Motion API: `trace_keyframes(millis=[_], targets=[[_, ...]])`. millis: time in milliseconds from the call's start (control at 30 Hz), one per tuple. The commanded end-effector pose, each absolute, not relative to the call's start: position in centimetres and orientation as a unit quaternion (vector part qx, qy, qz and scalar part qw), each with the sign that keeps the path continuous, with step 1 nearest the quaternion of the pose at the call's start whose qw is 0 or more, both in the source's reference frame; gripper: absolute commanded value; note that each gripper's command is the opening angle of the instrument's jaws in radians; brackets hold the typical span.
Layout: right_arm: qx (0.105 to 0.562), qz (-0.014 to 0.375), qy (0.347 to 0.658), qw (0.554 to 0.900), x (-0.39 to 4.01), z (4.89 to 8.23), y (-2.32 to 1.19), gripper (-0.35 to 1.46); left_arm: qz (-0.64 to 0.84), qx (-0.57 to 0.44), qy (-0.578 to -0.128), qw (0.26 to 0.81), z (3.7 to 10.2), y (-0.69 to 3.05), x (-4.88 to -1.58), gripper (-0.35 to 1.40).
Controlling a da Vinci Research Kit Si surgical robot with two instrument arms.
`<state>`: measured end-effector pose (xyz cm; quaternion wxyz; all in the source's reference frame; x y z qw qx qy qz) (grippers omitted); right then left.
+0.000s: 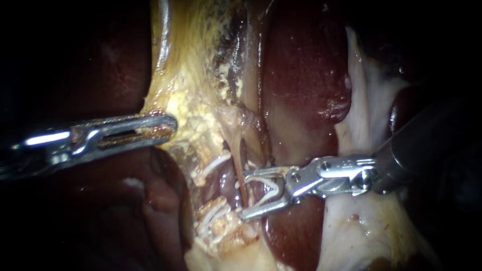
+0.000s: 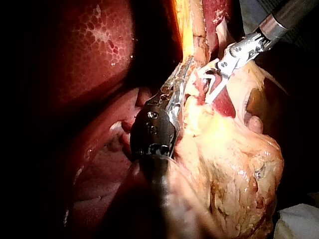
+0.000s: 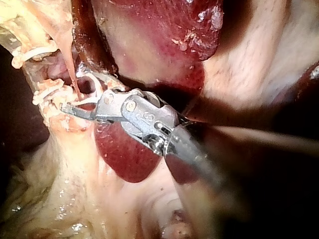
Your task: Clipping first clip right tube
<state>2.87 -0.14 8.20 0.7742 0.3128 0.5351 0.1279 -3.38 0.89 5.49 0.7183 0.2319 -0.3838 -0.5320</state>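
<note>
In the endoscope view the left instrument (image 1: 168, 125) is seen with its jaws pressed together on the edge of the yellow fatty tissue (image 1: 201, 115), a strip of which is drawn taut above the tip. The right instrument (image 1: 244, 194) is shown with its jaws standing wide apart, and a white clip (image 1: 271, 186) is cradled between them, one leg against each jaw. The right tube (image 1: 239, 160), a thin tan strand, is seen running down beside the dark liver (image 1: 301, 65) to the mouth of those jaws, level with their tips. Whether it is touched by the clip cannot be told. White clip-like pieces (image 1: 211, 163) are seen on the tissue just left of the tube. In the right wrist view the right tube (image 3: 70, 64) is shown from the side, passing between the spread jaws of the right instrument (image 3: 75, 90), which the endoscope shows less plainly. Only the left wrist view shows the left instrument (image 2: 182, 79) buried tip-first in the fatty tissue (image 2: 234, 164), with the right instrument (image 2: 207, 85) just ahead of it. The tube itself cannot be made out there.
</note>
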Motion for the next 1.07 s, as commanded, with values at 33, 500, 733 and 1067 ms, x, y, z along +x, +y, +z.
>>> trace_keyframes(millis=[33, 500, 733, 1067], targets=[[0.315, 0.125, 0.535, 0.773, 2.88, 8.2, -0.14, 0.58, -0.53, 0.231, -0.386, 0.719, 5.48, 0.89, -3.37, -0.35], [0.327, 0.117, 0.529, 0.774, 2.83, 8.08, -0.01, -0.35, -0.532, 0.23, -0.387, 0.717, 5.38, 0.96, -3.28, -0.35], [0.318, 0.12, 0.517, 0.785, 2.81, 8.06, -0.02, -0.35, -0.532, 0.23, -0.387, 0.717, 5.38, 0.96, -3.27, -0.35], [0.322, 0.12, 0.512, 0.787, 2.82, 8.12, -0.08, -0.35, -0.532, 0.23, -0.387, 0.717, 5.39, 0.97, -3.27, -0.35]])
